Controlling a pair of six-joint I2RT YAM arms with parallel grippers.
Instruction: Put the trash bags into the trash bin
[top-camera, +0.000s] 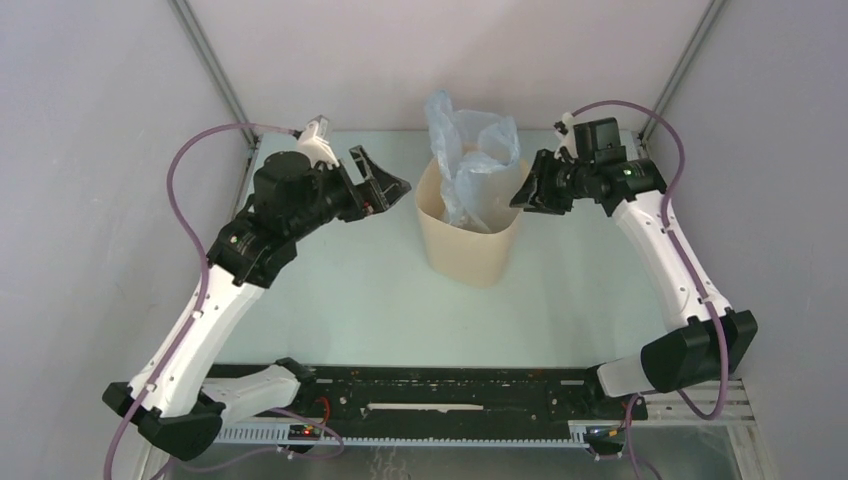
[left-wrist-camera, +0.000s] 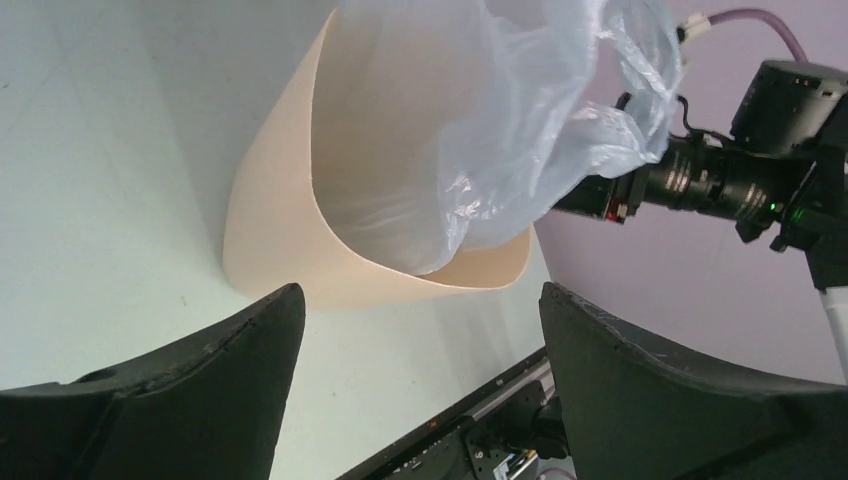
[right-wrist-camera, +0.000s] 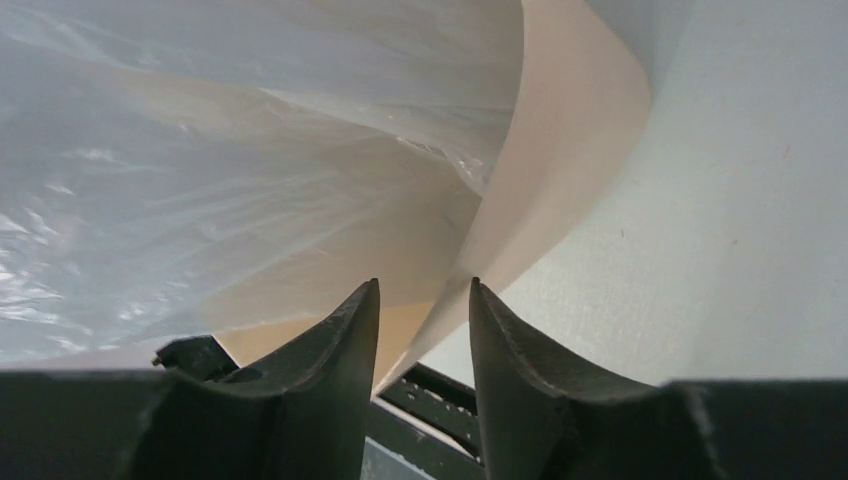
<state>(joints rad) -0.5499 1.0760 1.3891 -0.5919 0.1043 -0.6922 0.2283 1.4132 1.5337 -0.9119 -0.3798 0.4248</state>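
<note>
The beige trash bin (top-camera: 470, 250) stands upright mid-table. The pale-blue trash bag (top-camera: 470, 150) sits partly inside it, and its crumpled top rises above the rim. My left gripper (top-camera: 385, 178) hovers just left of the bin, open wide and holding nothing. In the left wrist view the bin (left-wrist-camera: 270, 220) and bag (left-wrist-camera: 480, 120) lie beyond the left gripper (left-wrist-camera: 420, 292). My right gripper (top-camera: 520, 192) is at the bin's right rim. In the right wrist view the right gripper (right-wrist-camera: 424, 283) shows a narrow gap, with the bin's wall (right-wrist-camera: 570, 150) edge seen through it and the bag (right-wrist-camera: 200, 150) to the left.
A black rail (top-camera: 450, 390) with the arm bases runs along the near table edge. Grey enclosure walls (top-camera: 90, 200) close in on the left, right and back. Purple cables (top-camera: 190, 160) loop off both arms. The right arm's wrist (left-wrist-camera: 720, 180) shows behind the bag.
</note>
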